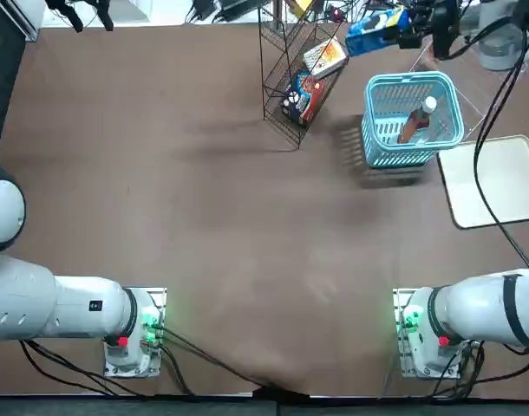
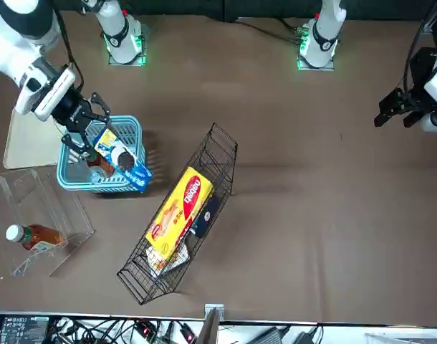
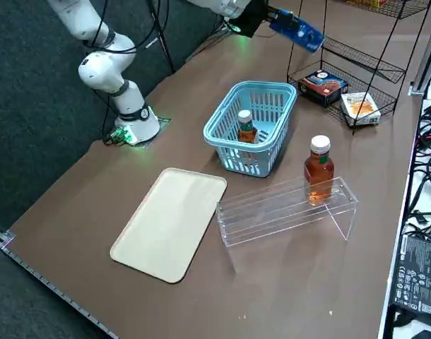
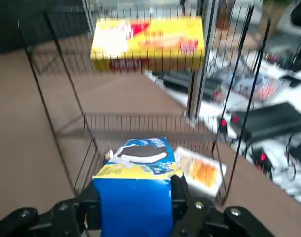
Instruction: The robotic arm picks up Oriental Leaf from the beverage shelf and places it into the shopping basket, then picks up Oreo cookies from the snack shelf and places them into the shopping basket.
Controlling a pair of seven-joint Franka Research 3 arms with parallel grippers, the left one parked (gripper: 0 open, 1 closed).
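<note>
My right gripper (image 1: 407, 35) is shut on the blue Oreo cookies (image 1: 375, 31), holding the pack in the air between the black wire snack shelf (image 1: 299, 80) and the turquoise shopping basket (image 1: 369, 102). In the wrist view the fingers (image 4: 179, 195) clamp the Oreo cookies (image 4: 135, 190) on both sides, with the snack shelf (image 4: 140, 118) just beyond. An Oriental Leaf bottle (image 3: 246, 128) stands inside the shopping basket (image 3: 217, 135). A second amber bottle (image 3: 319, 169) stands on the clear beverage shelf (image 3: 286, 208).
A yellow-white pack (image 2: 180, 210) lies on the snack shelf's upper tier, and a dark red-blue pack (image 3: 323, 82) lies lower down. A cream tray (image 3: 172, 222) lies on the table beside the basket, towards my base. Cables and electronics crowd the table's far edge.
</note>
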